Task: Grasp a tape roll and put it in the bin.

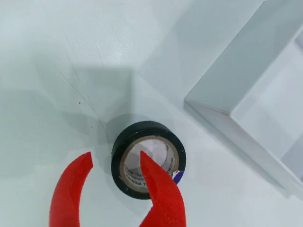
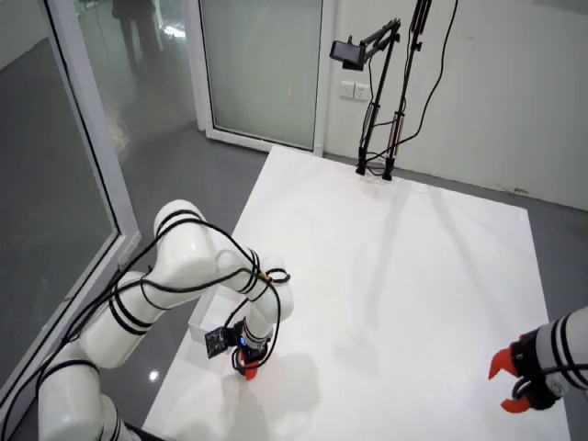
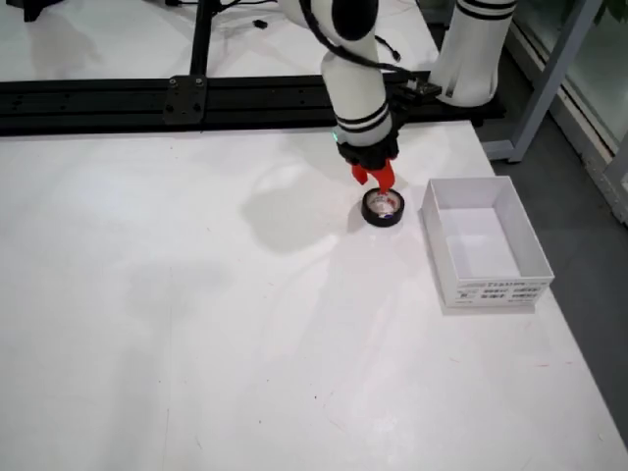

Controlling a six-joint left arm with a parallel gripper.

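We see the pincer (image 1: 116, 170) spread, nothing pinched yet: in the view that rides on the gripper one red finger sits inside the core of the tape roll (image 1: 148, 159), the other outside the roll's left wall w/ a gap between.

Risks as we judge them: outer finger isn't touching the wall, so closing will likely drag the roll sideways across the smooth worktop (image 3: 196, 294) before it's pinched. If the fingers aren't deep enough, the round wall may squirt out or tip on lift. Bin (image 3: 483, 245) stands just beside the roll; a low carry could clip its near wall.

The roll: black tape, lying flat on the worktop, just left of the white open-top bin in the view from the front. Tan cardboard core w/ small print on the inner face, a bit of blue at its lower edge. Looks near-full, rigid.
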